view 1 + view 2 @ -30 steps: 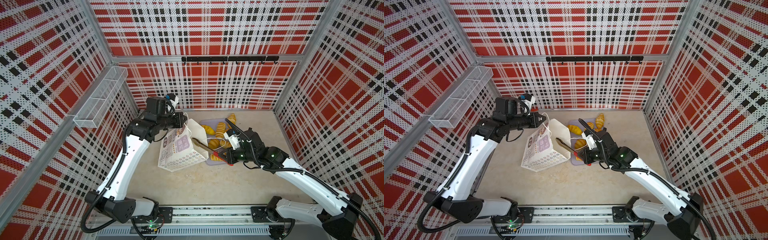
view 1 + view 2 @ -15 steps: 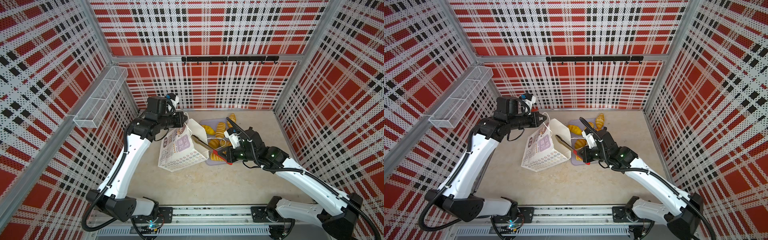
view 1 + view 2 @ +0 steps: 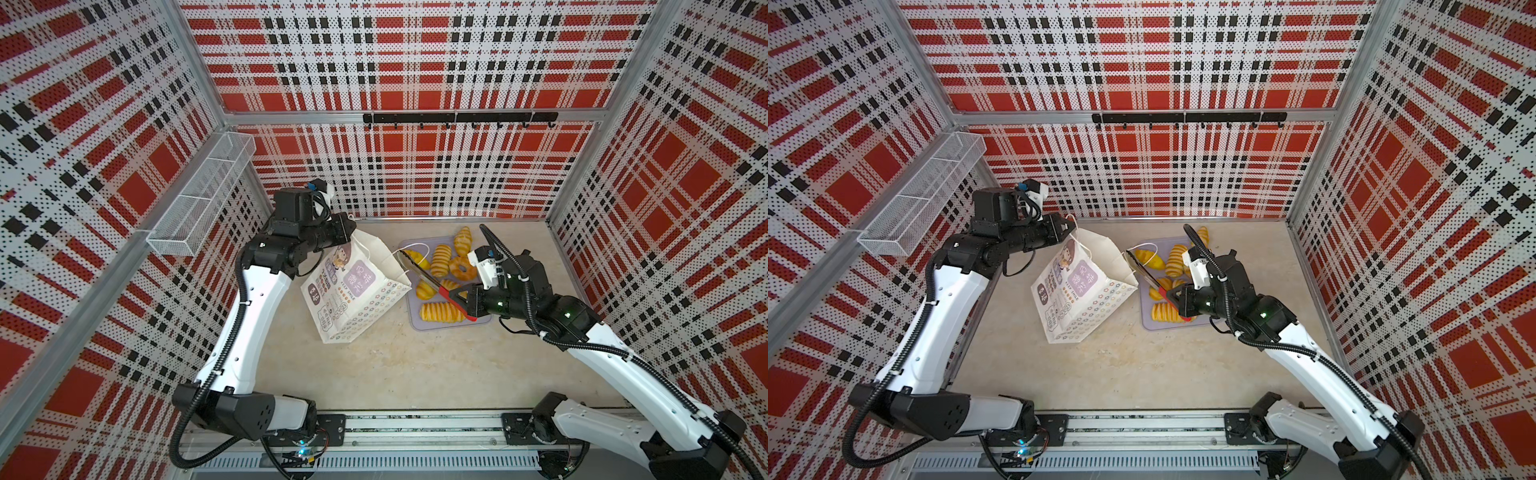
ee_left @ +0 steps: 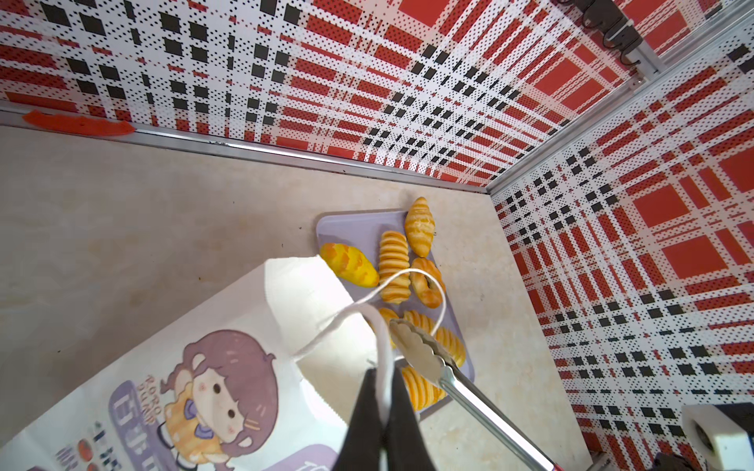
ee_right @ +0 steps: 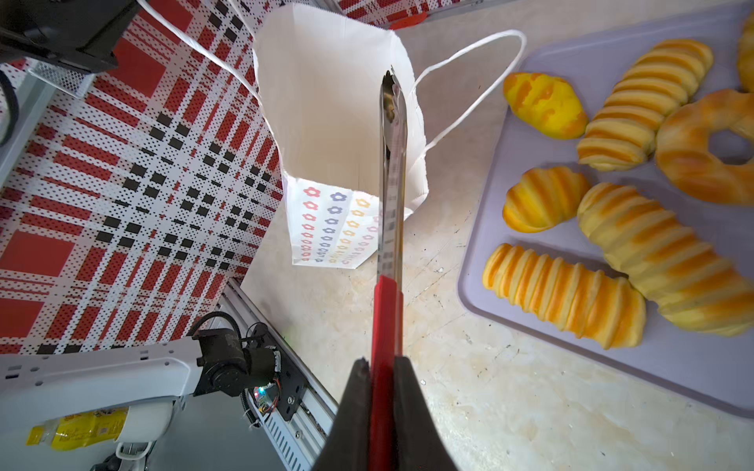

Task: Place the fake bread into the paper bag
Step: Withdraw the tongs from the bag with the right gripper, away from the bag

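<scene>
The white paper bag (image 3: 357,286) leans on the table with its mouth toward the lilac tray (image 3: 415,322). My left gripper (image 4: 383,375) is shut on the bag's cord handle (image 4: 379,338), holding it up. Several golden fake bread pieces lie on the tray: a ring donut (image 3: 463,268), a ridged loaf (image 3: 440,311) and a croissant (image 3: 462,240) among them. My right gripper (image 5: 383,367) is shut on the red handles of metal tongs (image 5: 391,183). The tong tips are closed together with nothing between them, level with the bag's open mouth (image 5: 334,102).
A wire basket (image 3: 199,199) hangs on the left wall and a black hook rail (image 3: 457,118) on the back wall. Plaid walls close in three sides. The bag's loose second handle (image 5: 481,73) droops toward the tray. Bare table lies in front of the bag.
The right gripper has drawn the tongs up and back, so their tips now sit higher at the bag's mouth, and it has squeezed them slightly tighter. The left arm has moved to the left.
</scene>
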Action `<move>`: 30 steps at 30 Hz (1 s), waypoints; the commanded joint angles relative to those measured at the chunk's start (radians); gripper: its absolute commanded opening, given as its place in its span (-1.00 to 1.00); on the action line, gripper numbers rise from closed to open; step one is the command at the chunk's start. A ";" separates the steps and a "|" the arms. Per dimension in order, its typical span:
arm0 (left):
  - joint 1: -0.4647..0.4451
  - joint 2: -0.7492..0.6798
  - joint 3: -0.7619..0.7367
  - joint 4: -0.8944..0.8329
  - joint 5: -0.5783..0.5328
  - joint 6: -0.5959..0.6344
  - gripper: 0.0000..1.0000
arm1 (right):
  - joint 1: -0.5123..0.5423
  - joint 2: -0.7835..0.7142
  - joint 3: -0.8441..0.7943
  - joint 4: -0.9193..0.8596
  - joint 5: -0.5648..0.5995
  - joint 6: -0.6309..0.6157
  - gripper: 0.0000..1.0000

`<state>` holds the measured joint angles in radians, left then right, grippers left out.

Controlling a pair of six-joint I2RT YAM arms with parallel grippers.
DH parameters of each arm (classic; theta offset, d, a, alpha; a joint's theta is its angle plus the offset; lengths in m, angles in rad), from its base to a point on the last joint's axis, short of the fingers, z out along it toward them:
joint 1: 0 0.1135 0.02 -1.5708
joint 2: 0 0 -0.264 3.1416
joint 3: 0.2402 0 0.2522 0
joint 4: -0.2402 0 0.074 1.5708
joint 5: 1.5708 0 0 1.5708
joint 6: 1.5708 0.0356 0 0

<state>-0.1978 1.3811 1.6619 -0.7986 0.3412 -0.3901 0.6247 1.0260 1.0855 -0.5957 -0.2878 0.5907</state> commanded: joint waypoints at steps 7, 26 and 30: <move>0.000 0.004 0.042 0.042 0.024 -0.015 -1.00 | -0.112 -0.097 0.037 -0.009 0.007 -0.004 -0.83; 0.015 0.036 0.115 0.021 0.055 -0.009 -1.00 | -0.272 -0.151 0.079 -0.128 0.098 -0.065 -0.84; 0.017 0.032 0.106 0.022 0.056 -0.008 -1.00 | -0.300 -0.156 0.072 -0.141 0.095 -0.068 -0.85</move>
<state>-0.1902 1.4128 1.7527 -0.7933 0.3782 -0.4042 0.3439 0.8925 1.1370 -0.7372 -0.2008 0.5396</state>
